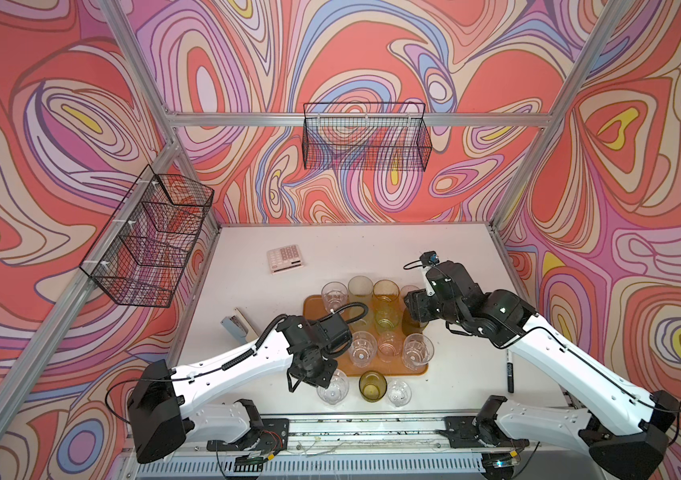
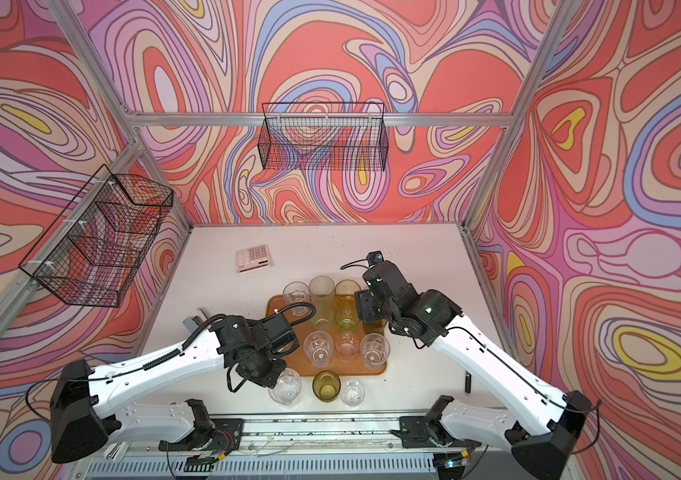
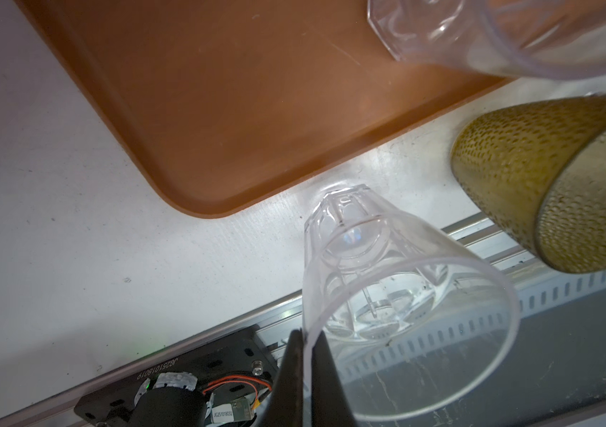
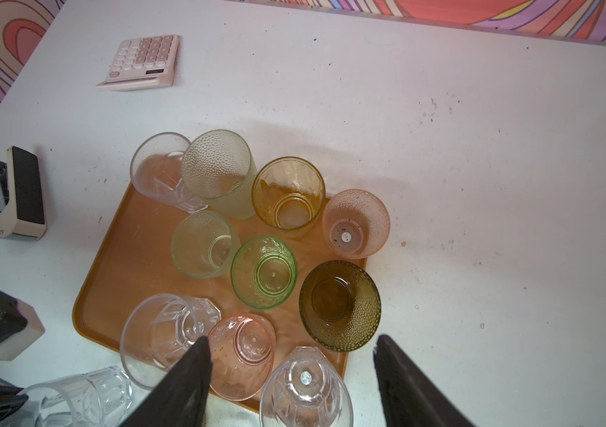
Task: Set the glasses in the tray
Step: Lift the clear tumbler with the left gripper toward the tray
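My left gripper point(image 3: 307, 355) is pinched shut on the rim of a clear faceted glass point(image 3: 386, 295), one finger inside the wall and one outside, as the left wrist view shows; the glass stands on the white table point(image 3: 72, 222), just off the near corner of the orange-brown tray point(image 3: 190, 111), not yet in it. Beside my held glass, further along the table edge, stands an olive dimpled glass point(image 3: 553, 177), and beyond that in a top view a small clear glass point(image 1: 399, 392). My right gripper point(image 4: 290, 369) hangs over the tray with its jaws standing wide and nothing between them; its fingers point(image 4: 190, 380) frame a pink glass point(image 4: 242, 355) and another clear faceted one point(image 4: 305, 388) below. Just ahead of that gripper sit a dark olive glass point(image 4: 340, 305), a green glass point(image 4: 263, 271) and, further off, an amber glass point(image 4: 288, 196) and a tall frosted glass point(image 4: 220, 170), all in the tray. Well beyond it a pink calculator point(image 4: 140, 61) lies on the table
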{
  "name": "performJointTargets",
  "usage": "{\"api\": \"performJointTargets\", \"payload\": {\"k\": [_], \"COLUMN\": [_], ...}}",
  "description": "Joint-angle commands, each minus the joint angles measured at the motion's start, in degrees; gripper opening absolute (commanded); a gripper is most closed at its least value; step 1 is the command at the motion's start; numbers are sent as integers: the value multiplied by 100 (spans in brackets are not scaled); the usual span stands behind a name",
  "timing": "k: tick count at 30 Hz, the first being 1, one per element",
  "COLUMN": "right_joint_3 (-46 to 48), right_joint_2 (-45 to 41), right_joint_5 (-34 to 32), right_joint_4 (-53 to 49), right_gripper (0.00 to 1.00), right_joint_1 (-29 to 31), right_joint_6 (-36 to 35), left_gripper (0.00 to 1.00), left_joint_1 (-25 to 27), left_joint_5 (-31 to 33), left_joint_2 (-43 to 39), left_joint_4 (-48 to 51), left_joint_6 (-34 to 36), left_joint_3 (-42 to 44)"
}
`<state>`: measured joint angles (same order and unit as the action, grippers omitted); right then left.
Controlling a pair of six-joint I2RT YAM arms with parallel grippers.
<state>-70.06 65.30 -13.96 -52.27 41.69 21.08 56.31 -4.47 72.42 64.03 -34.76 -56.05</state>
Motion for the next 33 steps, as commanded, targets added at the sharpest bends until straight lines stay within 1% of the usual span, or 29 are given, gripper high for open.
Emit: {"api": "performJointTargets", "payload": {"k": [1, 8, 19, 29, 33], "right_joint_3": [10, 1, -6, -43, -40], "right_joint_2": [-21, -42, -32, 9, 17], "right_joint_5": [4, 16, 36, 57, 48], "right_joint_4": [-1, -11, -29, -27, -16], "right_gripper": [72, 72, 72, 72, 72], "right_joint_1": [-12, -12, -11, -11, -12], "right_joint_6": [-3, 5, 7, -22, -43], "left_gripper": [3, 3, 3, 2, 3], "left_joint_1": [20, -140, -871, -1373, -1590], "left_joint_5": [207, 334, 249, 337, 332], "left_joint_2": [-124, -176, -239, -3, 116], "left_joint_4": [415, 709, 965, 1067, 1059], "left_joint_6": [-47, -17, 352, 545, 754], "left_joint_3": [-269, -502, -790, -1103, -1308]}}
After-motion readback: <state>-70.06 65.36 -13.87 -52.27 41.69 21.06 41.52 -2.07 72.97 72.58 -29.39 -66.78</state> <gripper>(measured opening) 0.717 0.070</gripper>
